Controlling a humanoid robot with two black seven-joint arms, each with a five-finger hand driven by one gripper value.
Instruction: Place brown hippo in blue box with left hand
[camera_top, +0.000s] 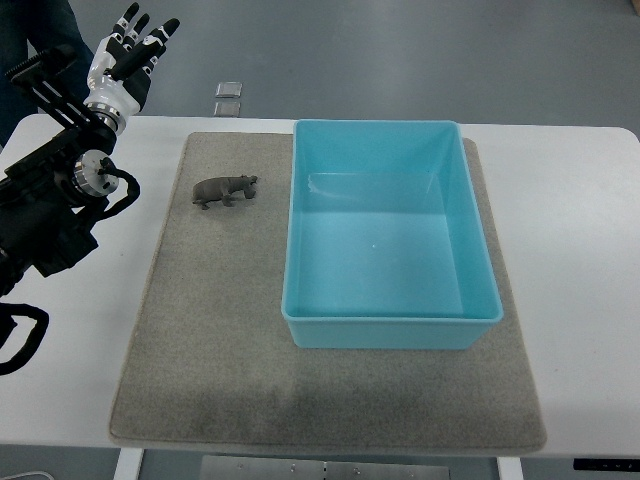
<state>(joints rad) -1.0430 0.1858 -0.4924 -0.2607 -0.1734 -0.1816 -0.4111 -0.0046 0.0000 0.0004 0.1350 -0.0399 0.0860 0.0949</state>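
Left hand (130, 48): at 11 o'clock, fingers spread wide, holding nothing, well apart from the hippo.
Hippo (225, 190): stands on the mat (200, 340), just beside the box (390, 325) at its 9 o'clock side.
Advice: the hand should come down over the hippo's body and close across its narrow flanks.

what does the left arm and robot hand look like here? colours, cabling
Left robot hand: white palm shell, black fingers with white segments. Silver cylindrical wrist behind it, then black arm with a round silver joint cap and looping black cables. Right arm is out of view.
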